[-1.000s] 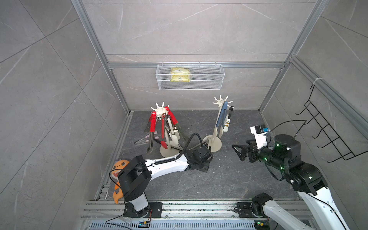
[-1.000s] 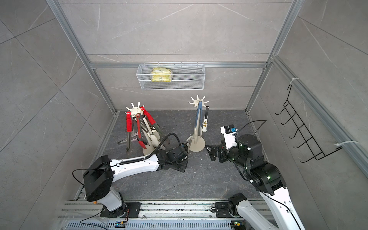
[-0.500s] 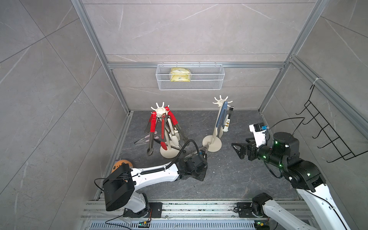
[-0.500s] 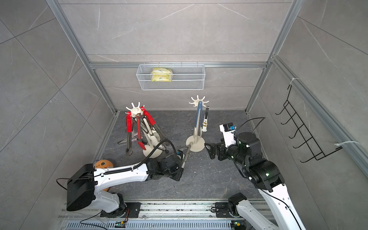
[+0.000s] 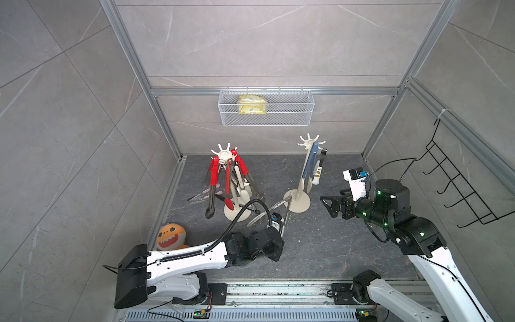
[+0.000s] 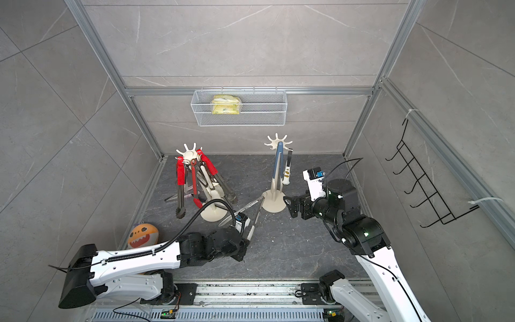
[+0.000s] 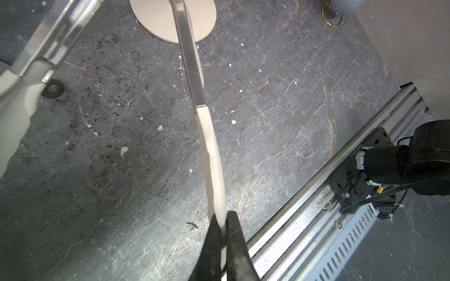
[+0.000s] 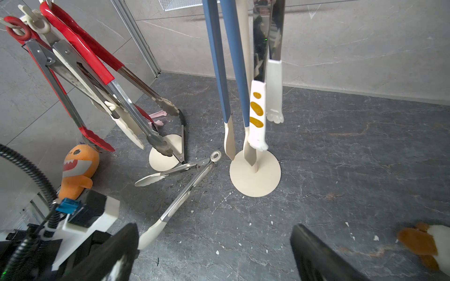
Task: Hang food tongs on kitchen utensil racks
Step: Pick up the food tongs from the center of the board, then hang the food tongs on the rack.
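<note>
Left claw [image 7: 223,219] pinched shut on one cream tip of the cream-tipped tongs [image 8: 187,187], ring end just beside the base of the cream rack [image 8: 264,181], arms splayed in a V. Right claw [image 8: 214,228] wide open, empty. Likely light, stiff, springy at the hinge; bare steel slick, coated tip grippier. Better hold near the ring for hooking.
</note>
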